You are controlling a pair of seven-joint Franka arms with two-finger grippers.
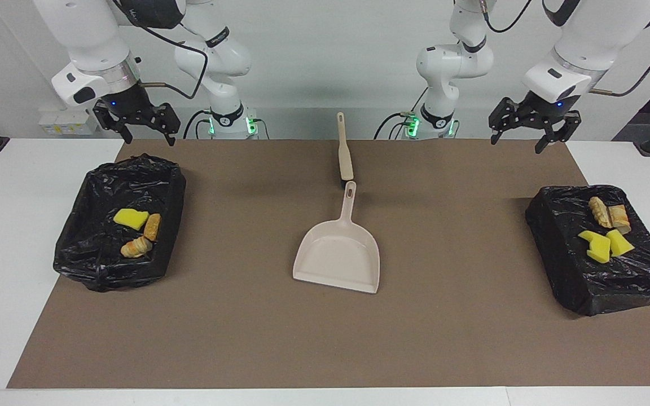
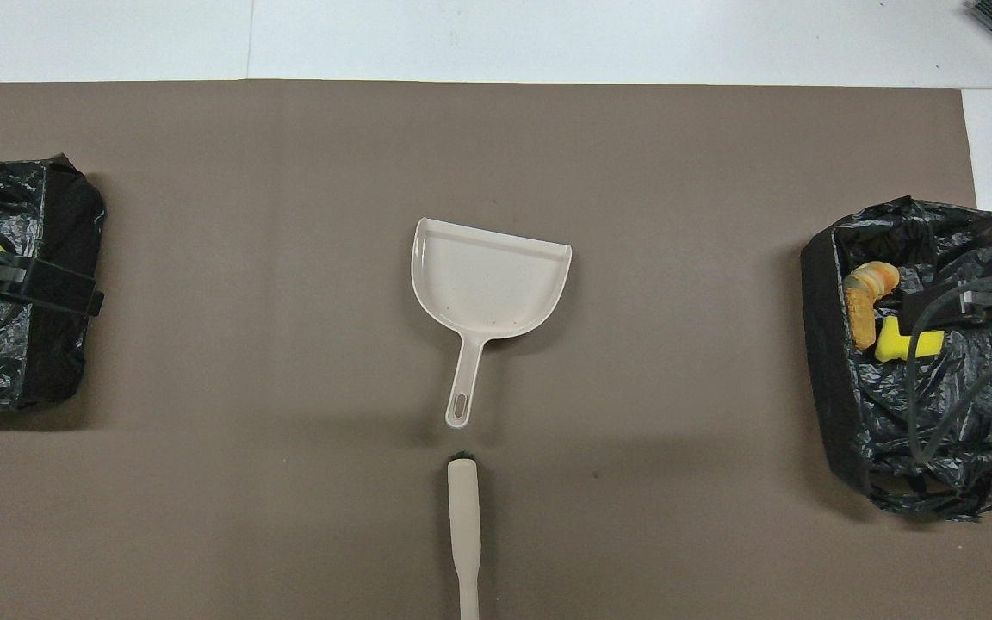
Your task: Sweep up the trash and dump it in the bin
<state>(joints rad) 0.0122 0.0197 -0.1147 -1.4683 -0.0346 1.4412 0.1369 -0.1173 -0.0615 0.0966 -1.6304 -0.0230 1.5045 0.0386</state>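
So all the trash is already sitting in the two bins, none on the brown mat that covers the table. The bin at the right arm's end, lined with a black bag, has three scraps in it: one bright yellow sponge bit and two golden-brown crumbly lumps. The bin at the left arm's end holds four more, two yellow sponge pieces and two pale brownish chunks.

The beige dustpan lies flat mid-mat, empty, handle pointing toward the robots. The brush lies just beside the tip of that handle, nearer to the robots, in line with it, not quite touching as far as I can see.

Both arms just hang up in the air. The left tool hovers over its bin's end of the mat, fingers spread wide, holding nothing. The right tool hovers above its own bin's end, also spread wide and empty.
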